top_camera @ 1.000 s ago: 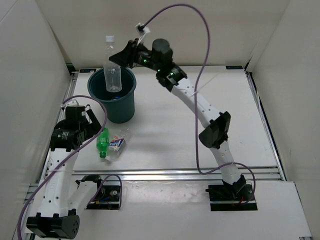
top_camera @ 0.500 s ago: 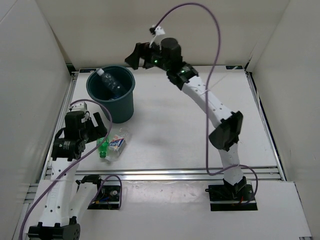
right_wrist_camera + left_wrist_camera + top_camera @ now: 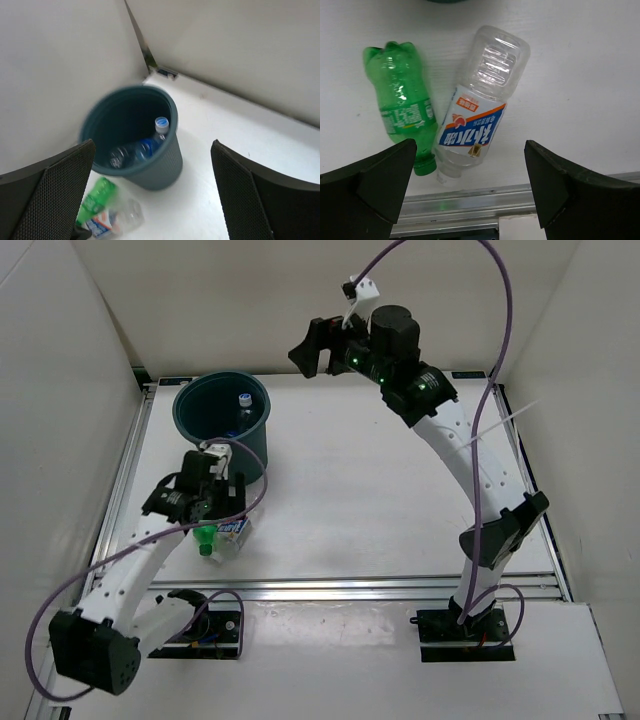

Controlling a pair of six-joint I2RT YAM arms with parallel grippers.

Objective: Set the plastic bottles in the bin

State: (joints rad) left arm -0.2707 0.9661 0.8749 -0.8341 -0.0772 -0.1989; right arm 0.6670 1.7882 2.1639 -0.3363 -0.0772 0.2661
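The dark teal bin [image 3: 268,412] stands at the back left. Inside it lies a clear blue-labelled bottle [image 3: 243,400], its cap against the rim; the right wrist view shows the same bottle [image 3: 145,147] in the bin [image 3: 160,167]. Two plastic bottles lie side by side in front of the bin: a green one [image 3: 402,112] and a clear one with a white-blue-yellow label [image 3: 480,115]. My left gripper [image 3: 470,150] hangs open just above them, jaws wide on either side of both. My right gripper [image 3: 305,350] is open and empty, high and to the right of the bin.
An aluminium rail [image 3: 470,200] runs along the table's near edge, just beyond the bottles' caps. White walls close in the left, back and right sides. The green bottle [image 3: 207,538] and the labelled bottle [image 3: 235,532] lie near the left rail.
My right gripper opened and let a clear bottle drop into the bin, then drew back up and to the right. My left gripper moved in over the two bottles on the table.
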